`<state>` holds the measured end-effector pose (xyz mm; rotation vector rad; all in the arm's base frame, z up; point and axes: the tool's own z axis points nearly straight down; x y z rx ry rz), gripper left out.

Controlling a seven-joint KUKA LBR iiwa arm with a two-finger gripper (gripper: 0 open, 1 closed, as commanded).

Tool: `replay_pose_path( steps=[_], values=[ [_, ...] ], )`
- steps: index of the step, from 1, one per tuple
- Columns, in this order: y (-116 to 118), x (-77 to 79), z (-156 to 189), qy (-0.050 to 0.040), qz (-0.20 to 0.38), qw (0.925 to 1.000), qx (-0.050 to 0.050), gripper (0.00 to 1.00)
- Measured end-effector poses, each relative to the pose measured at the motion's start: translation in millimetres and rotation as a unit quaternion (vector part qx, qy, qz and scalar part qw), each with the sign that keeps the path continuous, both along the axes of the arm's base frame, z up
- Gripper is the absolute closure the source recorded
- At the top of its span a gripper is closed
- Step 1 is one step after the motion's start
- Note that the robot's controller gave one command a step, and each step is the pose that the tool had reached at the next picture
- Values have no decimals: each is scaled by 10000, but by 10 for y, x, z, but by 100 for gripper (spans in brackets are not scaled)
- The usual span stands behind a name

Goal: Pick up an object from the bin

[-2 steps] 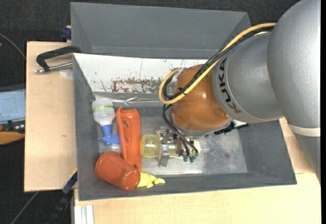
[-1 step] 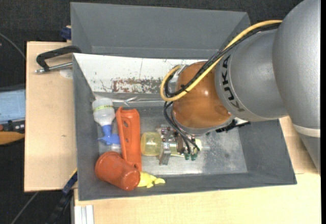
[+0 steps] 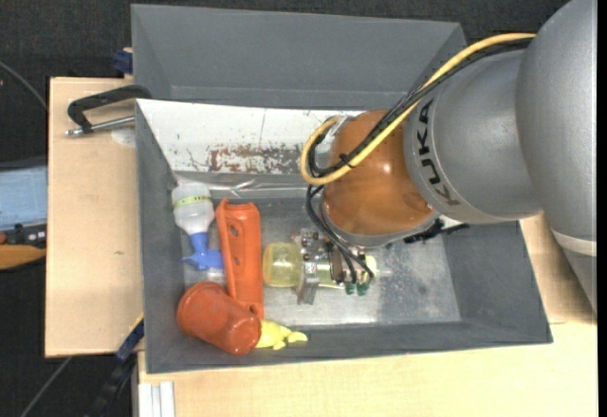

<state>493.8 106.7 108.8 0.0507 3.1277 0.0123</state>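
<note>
You have bright, even light from above. Beyond the claw point(image 3: 319, 279), the far wall of the bin point(image 3: 237, 129) glares almost white. At the view's left of the claw, the side wall sits in duller grey shade.

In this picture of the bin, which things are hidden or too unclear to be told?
All in the camera view:
- The floor of the bin below the orange cover: hidden by the arm.
- The pale yellow object at the gripper: its right side is covered by the gripper; contact cannot be told.
- The small yellow thing by the near wall: partly behind the orange-red cup; its kind is unclear.
</note>
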Motion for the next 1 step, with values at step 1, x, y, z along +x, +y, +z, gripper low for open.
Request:
replay_pose_path(
  steps=[1],
  values=[
    [1,-5,74,14,0,10000,-1,100]
  ],
)
